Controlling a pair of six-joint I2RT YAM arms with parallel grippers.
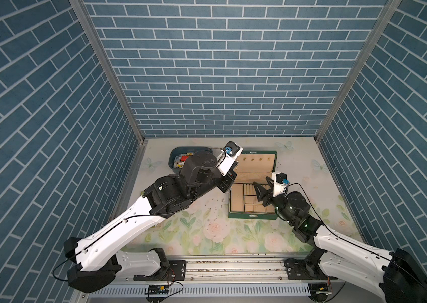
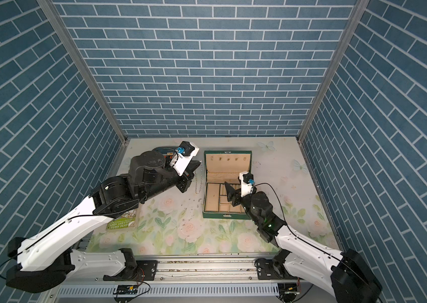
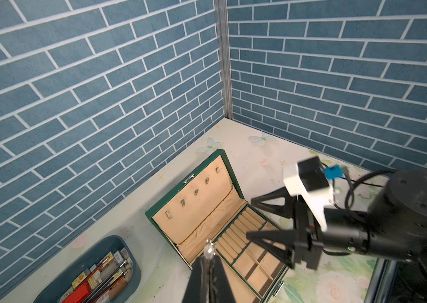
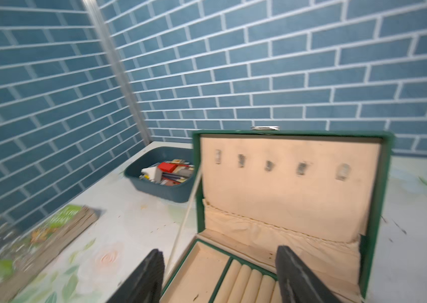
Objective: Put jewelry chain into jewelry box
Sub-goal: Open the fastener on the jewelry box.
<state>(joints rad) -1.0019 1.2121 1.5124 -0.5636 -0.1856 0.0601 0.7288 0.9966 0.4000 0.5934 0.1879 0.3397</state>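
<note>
My left gripper (image 3: 208, 259) is pinched tight on the top of the jewelry chain (image 2: 198, 178), so it hangs straight down just beside the jewelry box (image 2: 226, 215), not yet inside; the box lid (image 2: 226, 164) stands up, so the way in is free; my right gripper (image 4: 217, 250) is spread wide over the box, holding nothing, maybe ready to guide the chain; the worktop (image 2: 194, 236) has painted flowers and dark specks (image 2: 191, 207) near the box; blue brick walls (image 2: 207, 78) stand all around.

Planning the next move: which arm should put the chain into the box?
Left: the left gripper is shut on the jewelry chain beside the open jewelry box; the right gripper is open, empty.
</note>
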